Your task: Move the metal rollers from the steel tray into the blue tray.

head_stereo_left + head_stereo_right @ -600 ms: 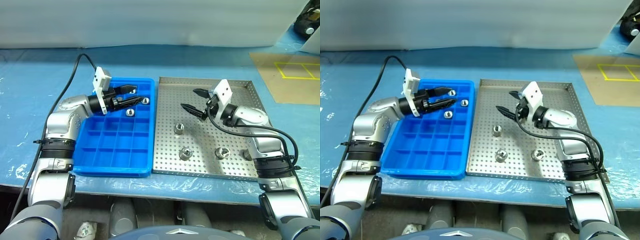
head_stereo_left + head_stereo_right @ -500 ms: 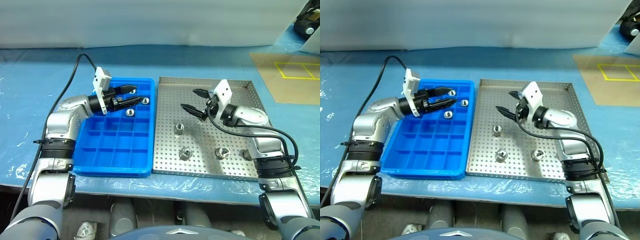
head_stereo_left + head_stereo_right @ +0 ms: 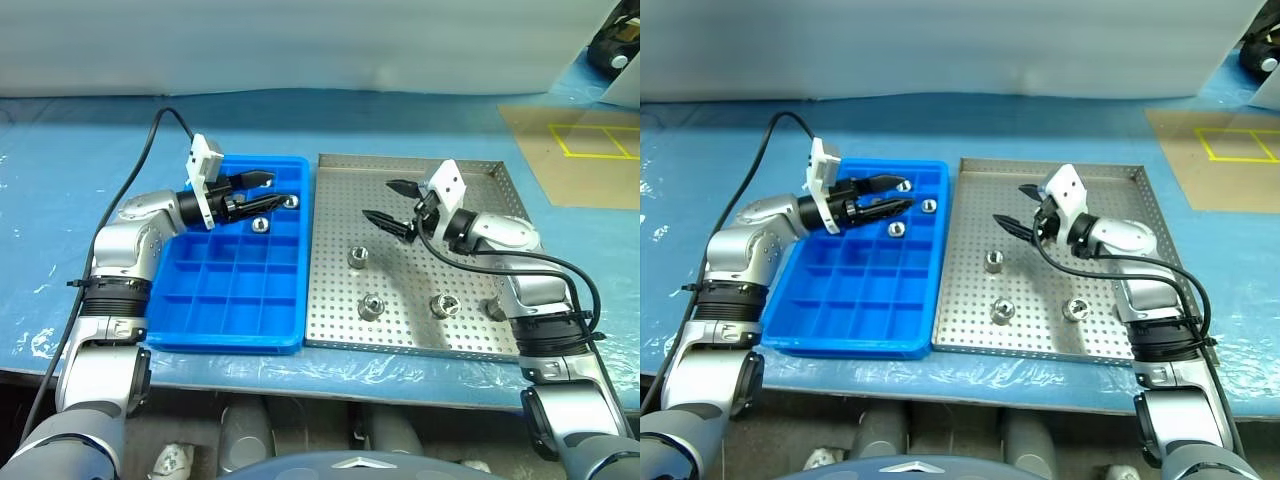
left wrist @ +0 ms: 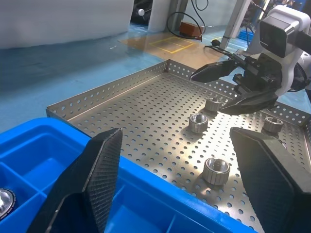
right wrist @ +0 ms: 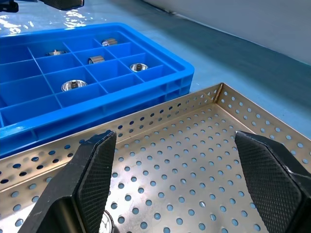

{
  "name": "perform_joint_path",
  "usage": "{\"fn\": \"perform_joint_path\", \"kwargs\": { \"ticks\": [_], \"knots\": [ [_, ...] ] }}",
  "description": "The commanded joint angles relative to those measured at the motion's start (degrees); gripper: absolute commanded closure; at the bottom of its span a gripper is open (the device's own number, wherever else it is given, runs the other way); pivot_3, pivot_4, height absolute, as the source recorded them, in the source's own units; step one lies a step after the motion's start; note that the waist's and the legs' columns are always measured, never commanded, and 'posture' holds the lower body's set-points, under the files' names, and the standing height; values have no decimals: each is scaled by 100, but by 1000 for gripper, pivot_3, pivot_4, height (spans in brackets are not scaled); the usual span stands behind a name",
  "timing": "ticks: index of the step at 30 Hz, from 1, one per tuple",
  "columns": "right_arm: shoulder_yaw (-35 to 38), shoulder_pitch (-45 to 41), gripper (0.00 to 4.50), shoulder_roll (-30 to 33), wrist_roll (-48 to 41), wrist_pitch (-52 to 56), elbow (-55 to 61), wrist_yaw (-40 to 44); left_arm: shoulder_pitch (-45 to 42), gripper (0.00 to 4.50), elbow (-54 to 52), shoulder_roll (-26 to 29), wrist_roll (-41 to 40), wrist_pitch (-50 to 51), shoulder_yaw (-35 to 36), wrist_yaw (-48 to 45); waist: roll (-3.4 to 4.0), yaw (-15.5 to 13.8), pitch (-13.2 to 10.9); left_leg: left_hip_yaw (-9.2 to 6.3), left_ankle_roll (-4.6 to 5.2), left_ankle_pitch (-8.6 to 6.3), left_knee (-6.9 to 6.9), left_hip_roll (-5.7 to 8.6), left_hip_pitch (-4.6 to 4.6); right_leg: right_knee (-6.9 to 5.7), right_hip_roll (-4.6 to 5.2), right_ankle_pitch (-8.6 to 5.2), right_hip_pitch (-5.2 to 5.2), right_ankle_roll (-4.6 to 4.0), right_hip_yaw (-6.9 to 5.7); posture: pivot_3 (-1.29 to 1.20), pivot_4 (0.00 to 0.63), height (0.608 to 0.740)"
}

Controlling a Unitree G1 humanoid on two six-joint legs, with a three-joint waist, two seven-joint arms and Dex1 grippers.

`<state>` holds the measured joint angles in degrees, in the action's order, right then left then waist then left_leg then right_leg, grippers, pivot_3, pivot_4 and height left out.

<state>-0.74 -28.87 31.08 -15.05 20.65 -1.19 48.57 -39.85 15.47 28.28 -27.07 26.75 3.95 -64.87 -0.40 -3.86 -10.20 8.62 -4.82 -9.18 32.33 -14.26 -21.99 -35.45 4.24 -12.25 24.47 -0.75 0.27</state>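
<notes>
Rollers (image 3: 357,256), small shiny silver cylinders with hollow centres, lie split between two trays. At least five sit on the perforated floor of the steel tray (image 3: 335,320), among them one near the middle, two (image 3: 371,304) further toward the robot, side by side and apart, and a fourth (image 3: 493,309) half hidden beside the right forearm. In the blue tray (image 3: 200,335), the head views show at least three rollers (image 3: 259,224) in far compartments near the steel tray; the right wrist view shows five there in all, each in its own square cell (image 5: 72,85).

The right gripper (image 3: 390,203) hovers above the far half of the steel tray, its two black fingers (image 5: 92,179) part open and holding nothing. The nearest roller lies below and nearer the robot than the fingertips, clear of them.

The left gripper (image 3: 264,189) hangs over the far row of the blue tray, fingers (image 4: 95,177) parted wide and empty; the far rollers in that tray lie just beneath and beside its tips.

Both trays stand side by side, nearly touching, on a blue-covered worktop (image 3: 400,125), blue tray on the robot's left.
</notes>
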Motion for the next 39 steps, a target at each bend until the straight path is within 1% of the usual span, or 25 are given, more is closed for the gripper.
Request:
{"fn": "perform_joint_path", "kwargs": {
  "ticks": [1, 4, 6, 8, 10, 13, 16, 19, 23, 29, 34, 39],
  "knots": [
    [296, 5, 506, 465, -693, 583, 614, 635, -336, 779, 39, 165, 40, -84, -147, -347, 0, -17, 0, 0, 0, 0, 0, 0, 0, 0, 0, 0, 0, 0, 0, -131, 150, 740],
    [400, 251, 506, 1232, -1284, 1277, 1005, 1443, -707, 779, 369, 242, 245, -297, -470, -838, 1, -53, -1, -1, 3, -1, -1, 2, -2, 3, 2, 0, -2, 0, 2, -134, 150, 740],
    [477, 303, 506, 1574, -1463, 1482, 1108, 1654, -1067, 779, 779, 199, 405, -494, -666, -1123, 1, -63, 0, -1, 7, -3, 0, 2, 2, 6, 3, 0, -11, 0, 3, -144, 150, 740],
    [563, 245, 506, 1755, -1673, 1721, 1278, 1708, -1528, 779, 1343, 37, 606, -732, -891, -1425, 1, -53, 0, -1, 6, -3, 2, 2, 7, 4, 2, 0, -11, 0, 3, -163, 150, 740],
    [566, 219, 506, 1809, -1764, 1839, 1477, 1649, -1883, 779, 1878, -150, 799, -994, -1077, -1695, 2, -53, 0, 0, 3, -1, 5, 2, 10, 0, 1, 0, -11, 0, 6, -186, 150, 740],
    [588, 213, 506, 1678, -1732, 1851, 1716, 1315, -2379, 779, 2858, -537, 1167, -1495, -1339, -2005, 3, -24, 1, 4, 4, -2, 11, 4, 15, -3, 1, 0, -14, 0, 13, -225, 150, 740],
    [673, 304, 506, 1560, -1793, 1926, 1951, 991, -2834, 779, 3917, -944, 1532, -1946, -1473, -2096, 2, -1, 1, 5, 6, -2, 12, 6, 15, -2, 1, 1, -14, 0, 33, -268, 150, 740],
    [759, 556, 506, 1545, -1795, 1972, 2226, 736, -3114, 779, 4680, -1314, 1888, -2294, -1593, -2120, 2, 2, 1, 6, 10, -5, 11, 12, 14, 1, -1, 1, -14, 1, 58, -317, 150, 740],
    [976, 910, 506, 1525, -1938, 2120, 2640, 386, -3194, 779, 5239, -1720, 2340, -2728, -1745, -2154, 2, 23, 1, 8, 25, -13, 11, 30, 12, 6, 3, 6, -14, 9, 80, -380, 150, 740],
    [1235, 1436, 506, 1503, -2132, 2338, 3239, -123, -3027, 779, 5670, -2216, 2871, -3010, -1842, -1877, 1, 147, 1, 17, 40, -22, 16, 39, 10, 44, 4, 20, -26, 33, 102, -462, 150, 740],
    [1476, 1760, 506, 1573, -2239, 2428, 3496, -378, -2862, 779, 5834, -2412, 3323, -3250, -1971, -1512, 1, 284, 1, 36, 57, -32, 28, 42, 14, 63, 8, 29, -33, 49, 122, -500, 150, 740],
    [1657, 1924, 506, 1637, -2263, 2452, 3596, -502, -2773, 779, 5918, -2484, 3662, -3490, -2008, -867, 1, 347, 2, 45, 79, -45, 38, 42, 24, 63, 8, 32, -38, 53, 130, -520, 150, 740]
  ]
}}
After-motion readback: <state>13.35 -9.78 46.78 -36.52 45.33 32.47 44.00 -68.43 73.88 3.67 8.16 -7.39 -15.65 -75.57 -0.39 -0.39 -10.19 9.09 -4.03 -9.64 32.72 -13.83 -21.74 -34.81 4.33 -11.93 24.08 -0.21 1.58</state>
